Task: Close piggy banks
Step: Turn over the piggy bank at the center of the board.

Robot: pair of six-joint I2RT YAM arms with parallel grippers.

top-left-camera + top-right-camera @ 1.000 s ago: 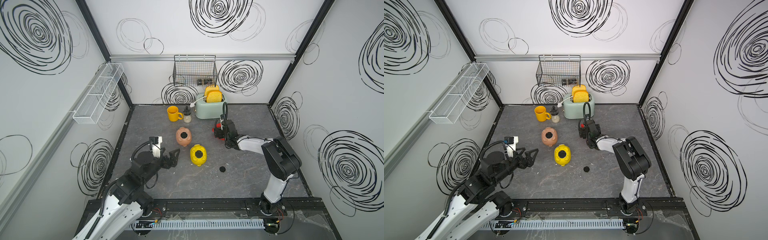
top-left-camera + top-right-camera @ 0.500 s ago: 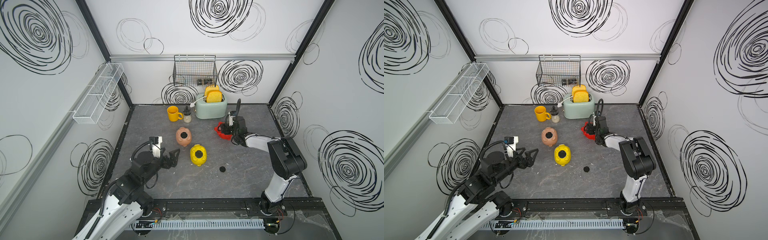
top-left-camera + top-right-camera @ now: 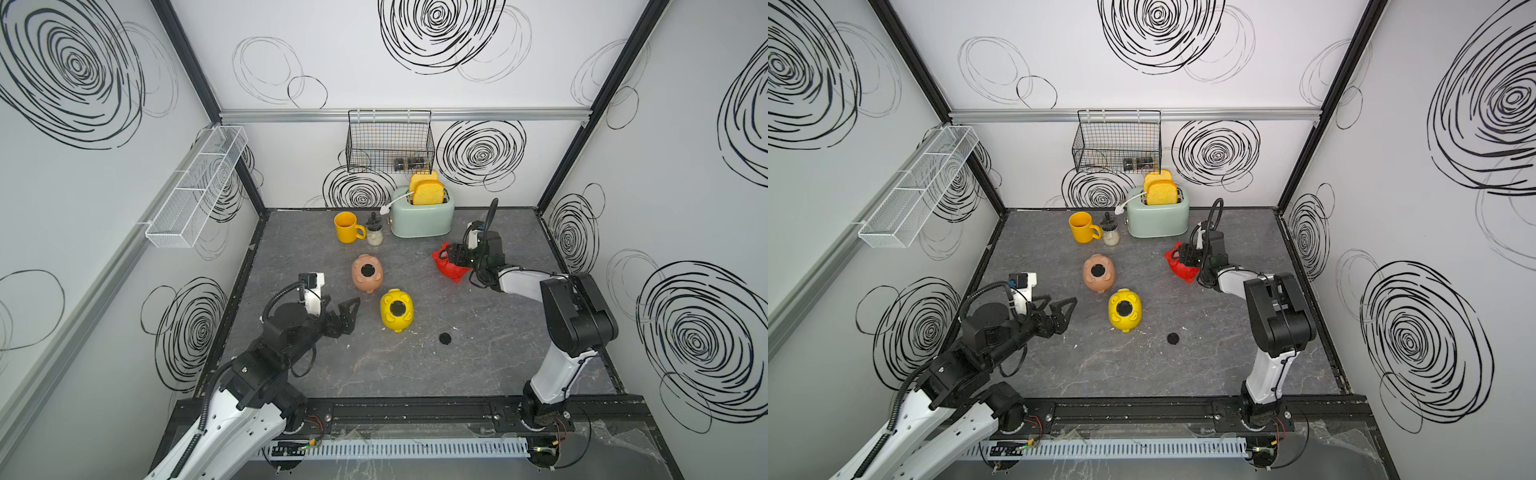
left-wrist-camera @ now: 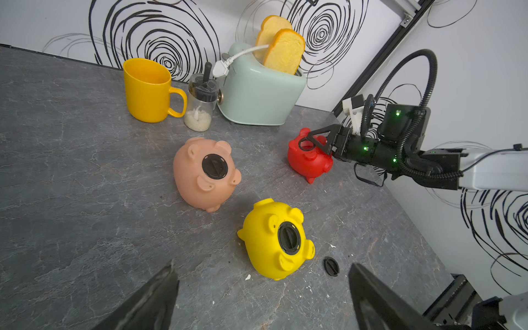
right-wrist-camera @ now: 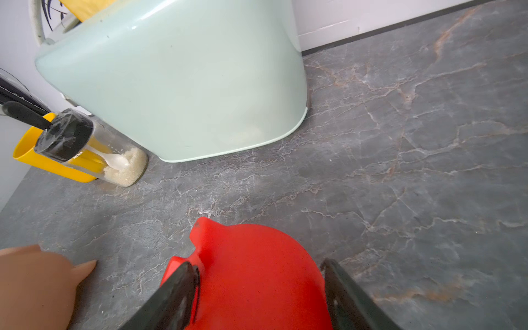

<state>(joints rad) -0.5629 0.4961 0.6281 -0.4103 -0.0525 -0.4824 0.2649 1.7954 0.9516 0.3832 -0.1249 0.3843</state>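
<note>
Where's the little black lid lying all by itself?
In both top views the black lid lies flat on the grey table, just right of the yellow pig, not touching it.

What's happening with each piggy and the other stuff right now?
pink piggy bank, belly up, plug in.
yellow piggy bank, belly up, plug in.
red piggy bank, belly hole looks unplugged.
loose black plug, lying flat, unused.
left gripper, open, empty.
right gripper, jaws either side of red piggy bank, grip unclear.
yellow mug, upright, empty.
toaster, two bread slices sticking up.
</note>
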